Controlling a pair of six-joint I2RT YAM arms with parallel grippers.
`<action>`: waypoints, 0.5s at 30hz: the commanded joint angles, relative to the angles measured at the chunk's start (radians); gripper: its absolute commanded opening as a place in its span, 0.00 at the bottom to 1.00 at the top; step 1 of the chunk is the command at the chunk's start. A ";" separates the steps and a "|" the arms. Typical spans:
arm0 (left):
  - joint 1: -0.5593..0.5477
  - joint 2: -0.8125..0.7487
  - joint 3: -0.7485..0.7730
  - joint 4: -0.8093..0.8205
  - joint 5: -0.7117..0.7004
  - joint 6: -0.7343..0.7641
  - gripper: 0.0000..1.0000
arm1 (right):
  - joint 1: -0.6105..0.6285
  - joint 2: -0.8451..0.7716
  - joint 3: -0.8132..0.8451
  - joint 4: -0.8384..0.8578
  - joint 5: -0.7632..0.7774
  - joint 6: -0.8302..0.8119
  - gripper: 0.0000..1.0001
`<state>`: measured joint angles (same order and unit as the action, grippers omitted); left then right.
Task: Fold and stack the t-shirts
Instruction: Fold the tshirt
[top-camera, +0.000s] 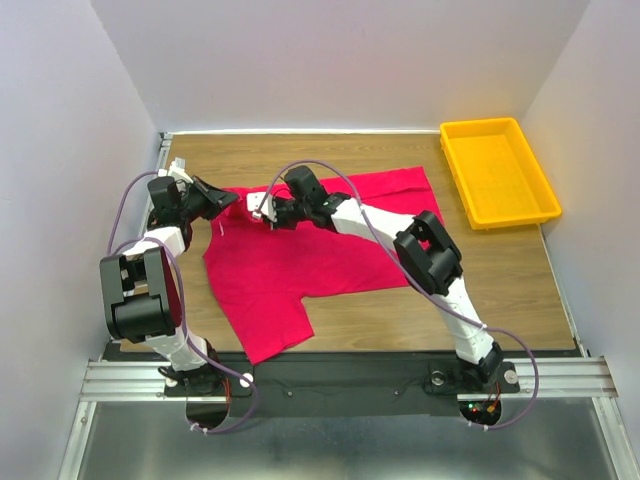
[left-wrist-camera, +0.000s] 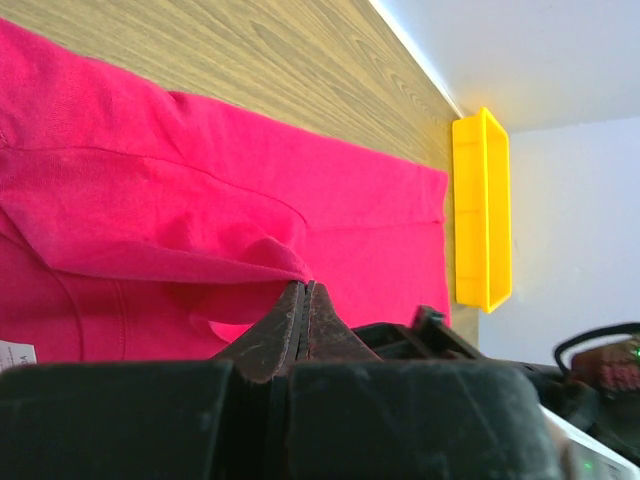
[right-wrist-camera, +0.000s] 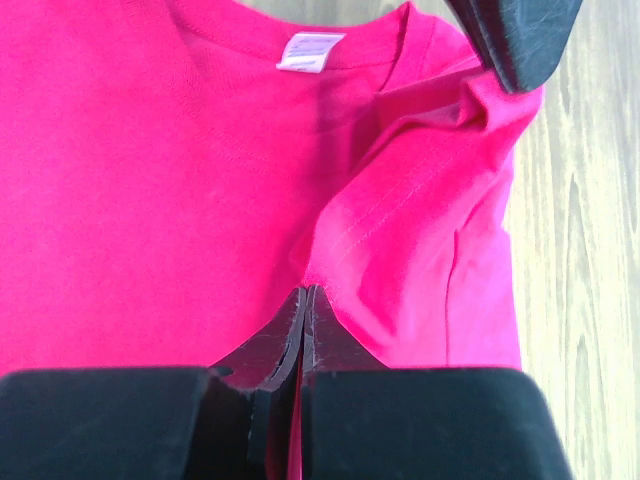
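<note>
On the table (top-camera: 500, 290): one t-shirt (top-camera: 290, 265), one tray (top-camera: 500, 175), two claws (left-wrist-camera: 303, 300) (right-wrist-camera: 304, 305) pinching it.

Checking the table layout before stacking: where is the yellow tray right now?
In the top view, the yellow tray sits at the far right corner of the table, just beyond the right edge of the red t-shirt.

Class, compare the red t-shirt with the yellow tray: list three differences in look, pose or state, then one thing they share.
The t-shirt is red, limp cloth; the tray is yellow, with raised walls. The t-shirt sprawls mid-table, rumpled near the collar; the tray sits at the far right edge. The left gripper and right gripper pinch the t-shirt; nothing touches the tray. Both rest on the table.
</note>
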<state>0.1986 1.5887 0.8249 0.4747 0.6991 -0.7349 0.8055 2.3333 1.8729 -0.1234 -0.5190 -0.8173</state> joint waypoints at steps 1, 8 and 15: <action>0.007 -0.033 -0.010 0.039 0.033 -0.003 0.00 | 0.001 -0.091 -0.066 0.007 0.000 -0.036 0.01; 0.004 -0.064 -0.070 0.019 0.057 0.005 0.00 | -0.003 -0.114 -0.116 -0.027 0.025 -0.077 0.01; 0.001 -0.087 -0.112 -0.033 0.046 0.043 0.00 | -0.015 -0.126 -0.135 -0.059 0.037 -0.108 0.01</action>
<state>0.1982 1.5604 0.7368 0.4438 0.7254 -0.7261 0.7990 2.2684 1.7359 -0.1730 -0.4889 -0.8936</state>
